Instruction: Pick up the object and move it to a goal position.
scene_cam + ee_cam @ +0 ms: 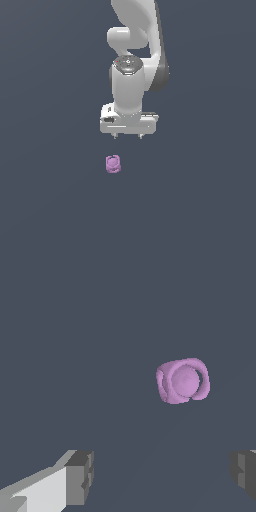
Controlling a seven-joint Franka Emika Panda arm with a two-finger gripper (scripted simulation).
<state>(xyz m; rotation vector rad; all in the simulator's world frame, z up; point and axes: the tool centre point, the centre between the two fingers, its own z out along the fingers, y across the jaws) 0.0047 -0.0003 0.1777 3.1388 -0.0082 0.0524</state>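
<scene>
The object [113, 164] is a small lilac-purple stubby piece with a rounded, ridged body, lying on the dark grey floor. In the wrist view the object [183, 381] lies apart from both fingers, outside the gap between them. My gripper [127, 136] hangs above the object and a little toward the exterior view's right, not touching it. It is open: the two grey fingertips [80, 477] stand far apart with nothing between them. The gripper [162, 476] holds nothing.
The white arm [131, 75] rises from the gripper to the top of the exterior view. A plain dark grey surface [50, 200] lies all around, with no other objects or edges in view.
</scene>
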